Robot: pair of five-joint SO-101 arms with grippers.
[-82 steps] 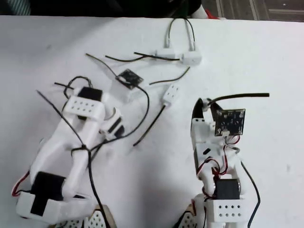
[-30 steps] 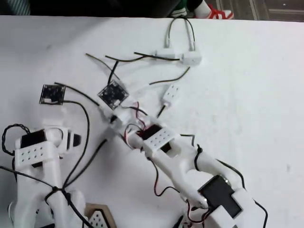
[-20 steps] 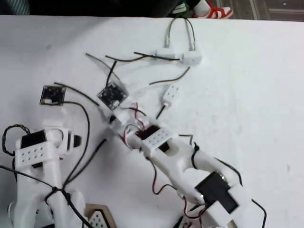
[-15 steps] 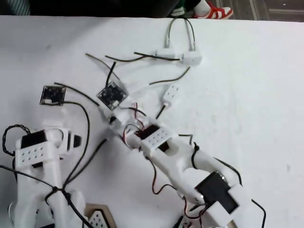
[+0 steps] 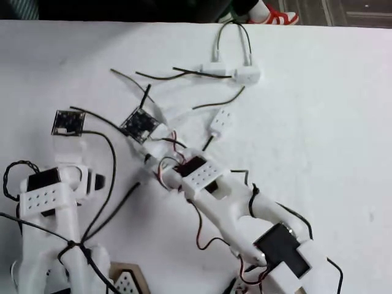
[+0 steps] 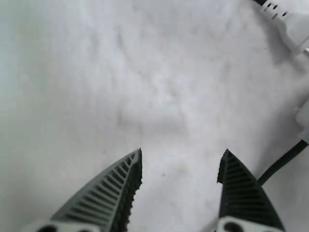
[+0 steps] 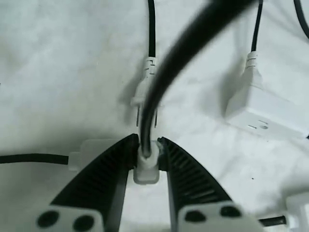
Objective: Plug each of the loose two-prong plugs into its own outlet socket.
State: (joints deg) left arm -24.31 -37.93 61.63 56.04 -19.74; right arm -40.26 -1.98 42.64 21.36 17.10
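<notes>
The white two-prong plug on the thick black cable is the one I have in hand. My right claw is clenched on its body, with both ribbed black fingers pressed to its sides. The cable rises from it toward the wrist camera. Just beyond the fingertips a second white two-prong plug lies flat on the white table, prongs pointing back at the held one. I cannot tell whether the two touch. Beside that plug sits a white rectangular outlet block with a thin black lead running off its far end.

In the high view my right arm stretches from the near right corner to the middle of the table. Its square wrist camera board sits left of centre among loose black leads. A middle outlet block lies just right of that board. Farther off, near the far edge, two small white bodies lie side by side, the two joined by a looped black cord. I cannot tell whether either is a plug, or whether one is seated in the other.

My left arm sits at the near left. Its left claw is released, the fingers spread wide over bare tabletop and holding nothing.
</notes>
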